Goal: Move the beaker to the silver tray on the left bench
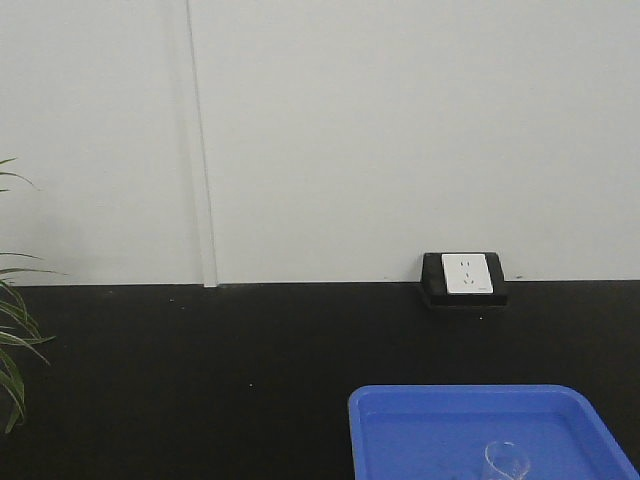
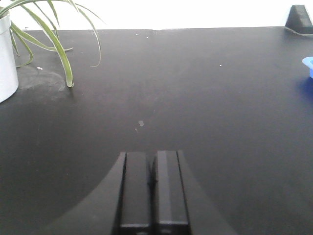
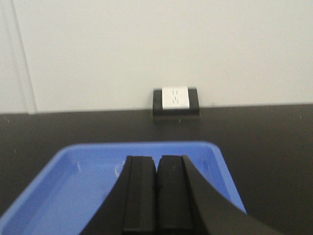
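The beaker (image 1: 507,462) sat in the blue tray (image 1: 460,392), not yet gripped.
The left gripper (image 2: 152,161) and right gripper (image 3: 157,159) had their fingers pressed together, holding nothing. The blue tray lay beneath and ahead of the right fingers; the silver tray was out of view. Shut fingers coming down on such barely visible glass could well knock it over.

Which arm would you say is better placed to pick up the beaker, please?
Right: the right gripper points at the blue tray holding the beaker; the left gripper faces the bench near the potted plant.
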